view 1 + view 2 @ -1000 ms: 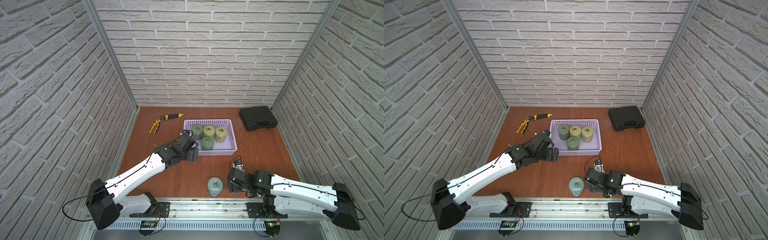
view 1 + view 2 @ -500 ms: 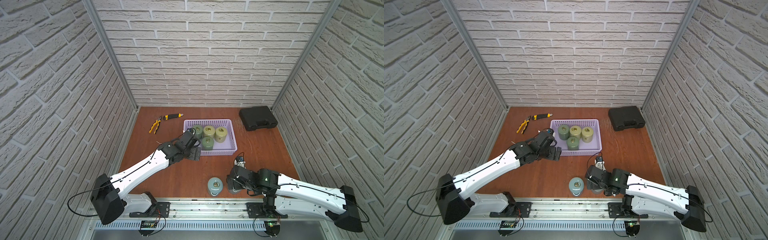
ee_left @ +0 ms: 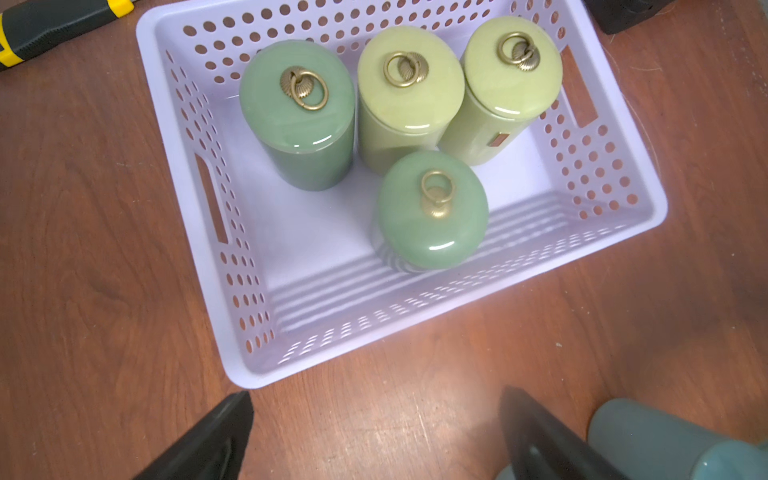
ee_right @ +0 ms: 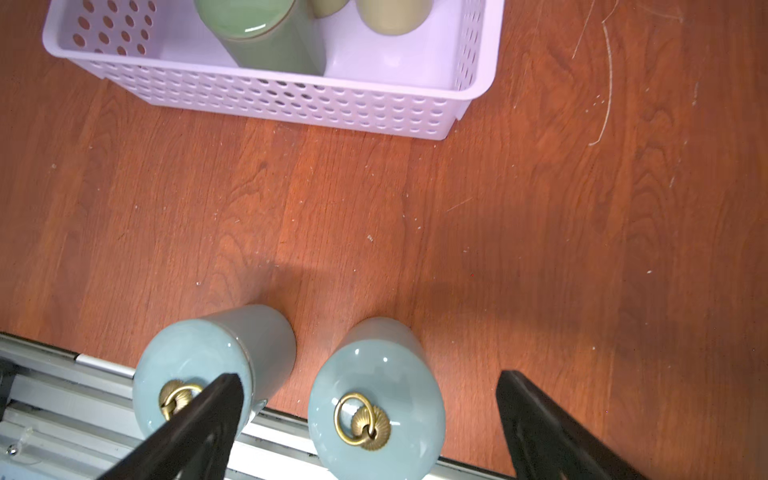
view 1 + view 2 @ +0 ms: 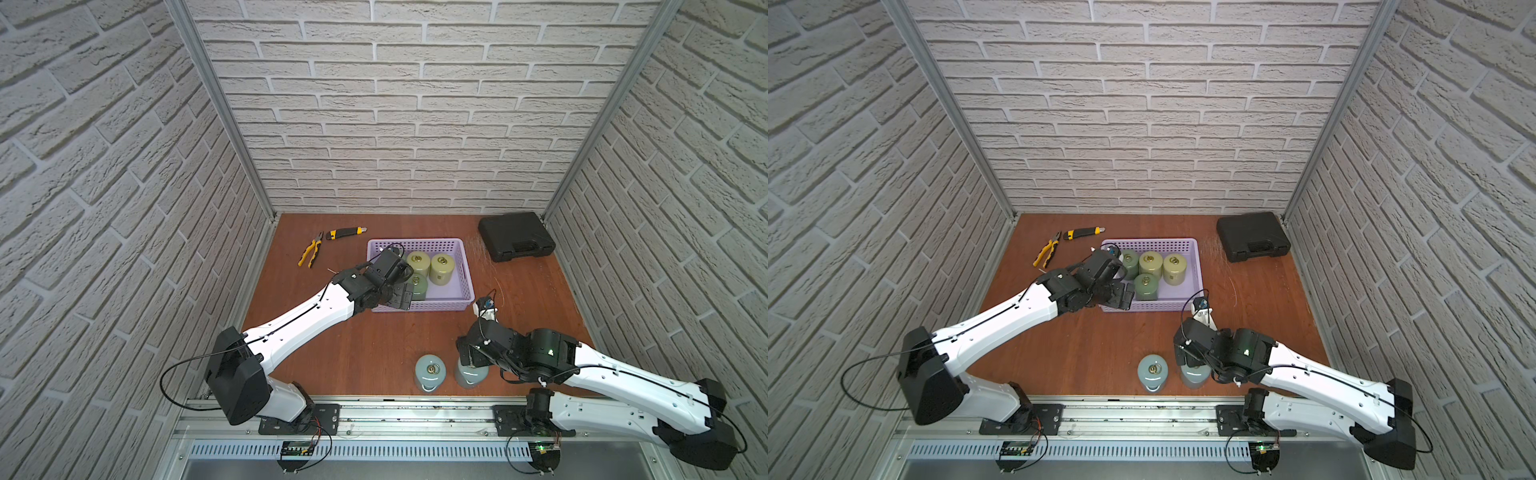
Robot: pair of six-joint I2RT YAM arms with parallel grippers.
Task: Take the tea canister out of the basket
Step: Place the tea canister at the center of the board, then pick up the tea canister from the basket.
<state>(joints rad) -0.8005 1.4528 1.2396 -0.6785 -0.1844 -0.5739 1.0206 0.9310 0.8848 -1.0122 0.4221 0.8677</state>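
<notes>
I have the right gripper (image 4: 369, 376) with fingers wide over a blue tea canister (image 4: 376, 399); the left gripper (image 3: 374, 392) fingers are equally wide, beside the basket (image 3: 415, 332).

No text, brand, number or sign can be read in any of these views. The only label-like mark is a small brown rectangular tag (image 3: 498, 139) on the side of a pale green canister (image 3: 505, 83) standing in the basket (image 3: 640, 199). In the left wrist view it is too small and too slanted to show any writing.
</notes>
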